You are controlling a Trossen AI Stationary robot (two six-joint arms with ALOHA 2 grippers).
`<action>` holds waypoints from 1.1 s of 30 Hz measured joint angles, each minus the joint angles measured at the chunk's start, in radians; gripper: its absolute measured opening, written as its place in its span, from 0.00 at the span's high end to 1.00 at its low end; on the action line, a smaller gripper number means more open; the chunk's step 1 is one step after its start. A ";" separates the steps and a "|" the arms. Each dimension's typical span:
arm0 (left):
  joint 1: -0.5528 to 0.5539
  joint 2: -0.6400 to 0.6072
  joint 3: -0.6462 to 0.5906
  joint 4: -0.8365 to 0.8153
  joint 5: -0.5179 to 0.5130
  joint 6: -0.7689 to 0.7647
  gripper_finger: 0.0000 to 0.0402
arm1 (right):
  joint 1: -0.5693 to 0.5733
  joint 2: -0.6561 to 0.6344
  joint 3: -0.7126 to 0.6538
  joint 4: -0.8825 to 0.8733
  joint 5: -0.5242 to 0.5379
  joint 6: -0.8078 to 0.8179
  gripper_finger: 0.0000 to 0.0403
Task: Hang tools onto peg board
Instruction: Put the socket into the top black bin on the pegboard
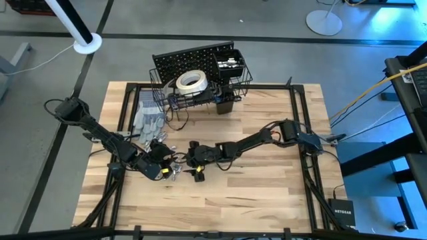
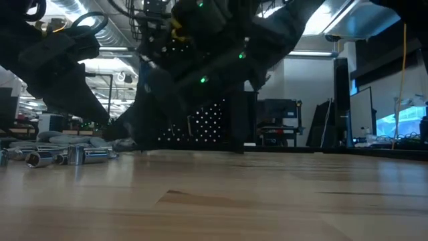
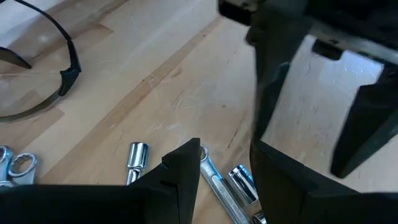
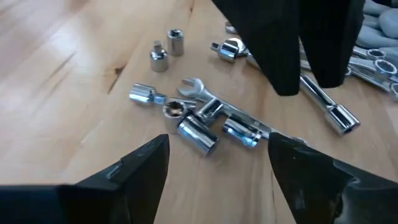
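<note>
A cluster of silver tools lies flat on the wooden table: an open-end wrench, sockets and a long bar. My right gripper is open wide, low over the table, with the sockets just beyond its fingertips. My left gripper is open, pointing down-forward at the same cluster from the other side; a wrench and a socket lie in the gap between its fingers. The black peg board stands at the far edge, with a white tape roll in its wire basket.
Grey gloves lie left of the peg board's base, with more wrenches beside them. Safety glasses lie on the table near my left gripper. Two loose sockets stand apart. Bare wood stretches toward the near and right edges.
</note>
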 joint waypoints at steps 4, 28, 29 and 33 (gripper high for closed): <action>0.000 0.000 0.000 0.000 0.000 0.000 0.67 | -0.005 0.043 0.021 0.038 -0.037 -0.019 0.33; 0.000 0.000 0.000 0.000 0.000 0.000 0.67 | -0.003 0.150 0.107 0.053 -0.092 -0.069 0.75; 0.000 0.000 0.000 0.000 0.000 0.000 0.67 | -0.002 0.150 0.107 0.049 -0.092 -0.072 0.78; 0.000 0.000 0.000 0.000 0.000 0.000 0.67 | -0.003 0.148 0.106 0.042 -0.092 -0.073 0.84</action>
